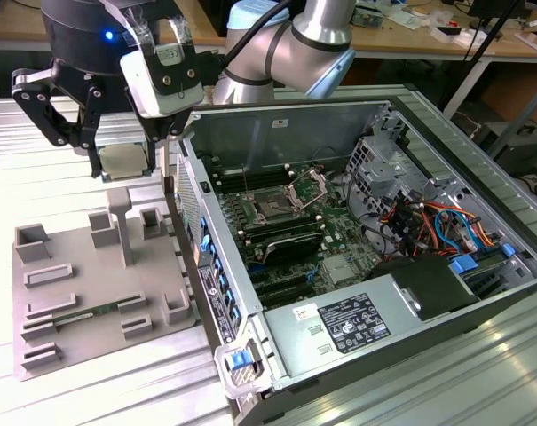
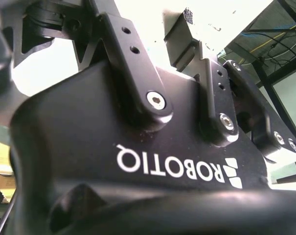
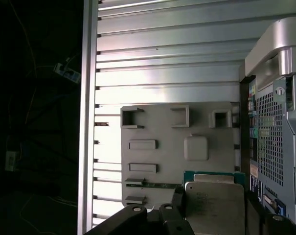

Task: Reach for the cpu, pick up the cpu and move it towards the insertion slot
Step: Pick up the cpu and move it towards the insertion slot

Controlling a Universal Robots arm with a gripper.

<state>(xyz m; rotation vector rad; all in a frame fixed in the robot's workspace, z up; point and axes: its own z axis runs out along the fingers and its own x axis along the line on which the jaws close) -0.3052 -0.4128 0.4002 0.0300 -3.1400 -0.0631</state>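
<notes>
Carry step, I'd judge: hand clamped on the cpu, held above the grey tray, well apart from the insertion slot inside the open case; getting there likely calls for crossing the case wall toward the exterior view's right, chip level.

The cpu has a dull silvery metal top; the tray is matt grey, probably plastic.
</notes>
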